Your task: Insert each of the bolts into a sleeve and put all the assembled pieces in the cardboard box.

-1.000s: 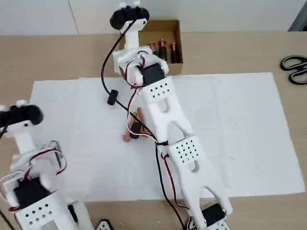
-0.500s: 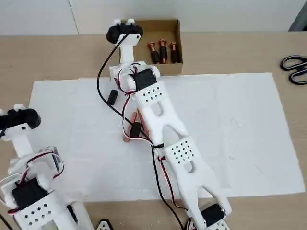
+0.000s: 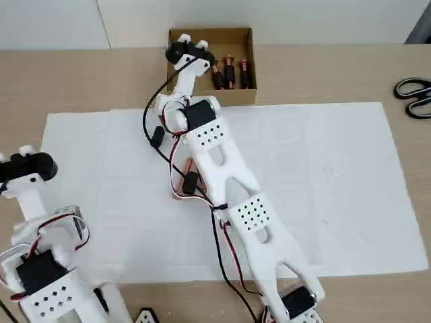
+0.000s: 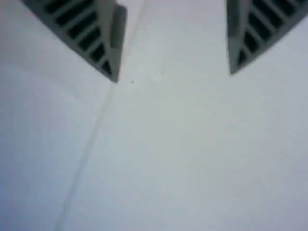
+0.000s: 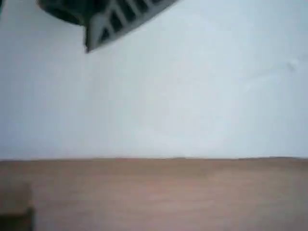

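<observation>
The cardboard box (image 3: 250,64) stands at the table's far edge and holds three bolts in black sleeves (image 3: 229,73) side by side. My right gripper (image 3: 192,50) hangs over the box's left part, beside those pieces. Under the right arm, a copper bolt (image 3: 178,194) and a dark sleeve (image 3: 190,182) lie on the white paper, partly hidden by the arm and its cable. My left gripper (image 4: 173,72) is open just above bare paper, nothing between its fingers (image 4: 103,48). The left arm (image 3: 30,175) is at the near left corner.
The white paper sheet (image 3: 323,182) covers the middle of the wooden table (image 5: 154,192). Scissors (image 3: 414,94) lie at the far right edge. A black cable loops past a loose dark sleeve left of the right arm.
The right gripper has come from above the box's far left corner toward the near side and now sits lower over the box's left part. The left arm shifted slightly.
</observation>
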`<state>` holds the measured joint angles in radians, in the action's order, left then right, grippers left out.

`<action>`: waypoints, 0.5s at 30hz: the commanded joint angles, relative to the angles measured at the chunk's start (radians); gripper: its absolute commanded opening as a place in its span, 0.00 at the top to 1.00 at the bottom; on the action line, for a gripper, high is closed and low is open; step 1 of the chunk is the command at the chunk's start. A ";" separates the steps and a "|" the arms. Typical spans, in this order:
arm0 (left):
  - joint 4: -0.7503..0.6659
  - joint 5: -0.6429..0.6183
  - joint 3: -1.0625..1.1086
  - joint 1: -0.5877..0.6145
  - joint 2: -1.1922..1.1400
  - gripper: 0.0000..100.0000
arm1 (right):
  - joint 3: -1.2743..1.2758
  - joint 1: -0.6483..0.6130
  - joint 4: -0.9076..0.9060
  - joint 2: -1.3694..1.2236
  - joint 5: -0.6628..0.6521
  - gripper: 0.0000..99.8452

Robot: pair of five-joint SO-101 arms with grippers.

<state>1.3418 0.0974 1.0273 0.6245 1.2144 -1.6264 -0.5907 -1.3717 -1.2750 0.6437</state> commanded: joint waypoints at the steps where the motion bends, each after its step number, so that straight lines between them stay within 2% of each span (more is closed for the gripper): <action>1: 0.005 0.003 -0.031 0.002 0.002 0.86 | -0.012 -0.018 -0.004 0.007 0.011 0.88; 15: 0.005 0.003 -0.028 0.002 0.002 0.86 | -0.006 -0.047 -0.004 0.005 0.006 0.88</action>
<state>1.3418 0.0974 1.0273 0.6245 1.2144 -1.6264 -0.6368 -1.3717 -1.2843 0.6437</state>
